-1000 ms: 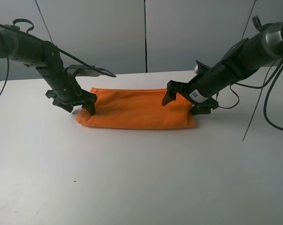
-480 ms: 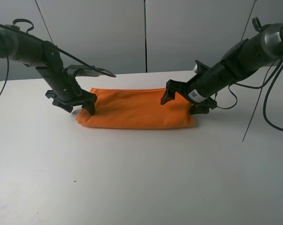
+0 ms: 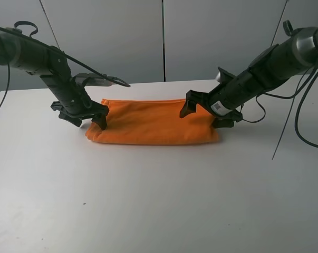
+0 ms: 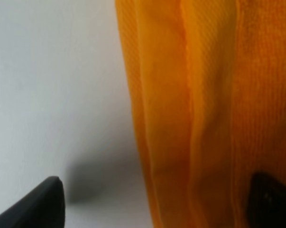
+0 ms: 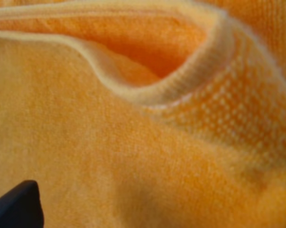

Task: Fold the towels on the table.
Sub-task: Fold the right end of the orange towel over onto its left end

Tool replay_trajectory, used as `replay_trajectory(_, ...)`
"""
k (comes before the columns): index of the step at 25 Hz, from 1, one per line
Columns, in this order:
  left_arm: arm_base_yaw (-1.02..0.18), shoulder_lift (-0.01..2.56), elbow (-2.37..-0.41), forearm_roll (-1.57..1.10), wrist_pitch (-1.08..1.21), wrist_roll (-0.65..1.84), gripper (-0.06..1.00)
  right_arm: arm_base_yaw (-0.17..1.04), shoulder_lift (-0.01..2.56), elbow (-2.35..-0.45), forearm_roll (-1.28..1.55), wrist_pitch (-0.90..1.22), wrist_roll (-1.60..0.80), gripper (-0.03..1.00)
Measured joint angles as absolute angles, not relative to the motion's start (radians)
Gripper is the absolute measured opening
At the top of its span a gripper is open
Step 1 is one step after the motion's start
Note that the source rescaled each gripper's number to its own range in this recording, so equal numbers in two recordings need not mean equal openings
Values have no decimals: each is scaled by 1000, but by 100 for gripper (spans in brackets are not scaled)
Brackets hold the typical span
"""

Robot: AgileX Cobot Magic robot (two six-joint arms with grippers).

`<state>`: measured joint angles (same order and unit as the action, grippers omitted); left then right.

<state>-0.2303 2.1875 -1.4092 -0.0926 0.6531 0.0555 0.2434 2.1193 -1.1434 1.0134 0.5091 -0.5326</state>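
Observation:
The orange towel (image 3: 153, 124) lies folded into a long band at the middle back of the white table (image 3: 159, 200). My left gripper (image 3: 86, 118) is open, its fingers astride the towel's left end. In the left wrist view, the layered towel edge (image 4: 204, 109) runs between two black fingertips (image 4: 38, 204). My right gripper (image 3: 205, 114) is open and stands over the towel's right end, one finger on the cloth and one just past its edge. The right wrist view is filled by the towel's hem band (image 5: 190, 80), with one fingertip (image 5: 14, 206) in a corner. The white label on my right wrist is visible.
Grey wall panels (image 3: 164, 37) stand behind the table. Black cables (image 3: 293, 105) hang at the right, off the right arm. Bare tabletop stretches in front of the towel and to both sides.
My right gripper has shifted slightly to the left over the towel's right end. The left gripper and the towel have not visibly moved.

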Motion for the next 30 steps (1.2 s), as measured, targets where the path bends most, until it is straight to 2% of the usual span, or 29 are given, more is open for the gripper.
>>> replay_trajectory(6,-230,2187,-1409,-93,657,56,98,243,2139,-1152,1141,533,-626,100)
replay_trajectory(11,-230,2187,-1409,-93,659,57,98,243,2142,-1152,1147,541,-632,99)
replay_trajectory(12,-230,2187,-1409,-93,661,57,98,243,2142,-1154,1138,541,-622,97)
replay_trajectory(13,-230,2187,-1409,-93,663,57,98,243,2144,-1153,1127,541,-610,91)
replay_trajectory(15,-230,2187,-1409,-91,665,59,98,243,2148,-1153,1092,541,-584,69)
replay_trajectory(18,-230,2187,-1409,-91,667,59,98,243,2164,-1147,1058,545,-562,12)
replay_trajectory(19,-230,2187,-1409,-91,667,59,98,244,2166,-1147,1058,548,-562,7)
replay_trajectory(30,-230,2187,-1409,-82,681,74,98,246,2167,-1171,1028,591,-560,7)
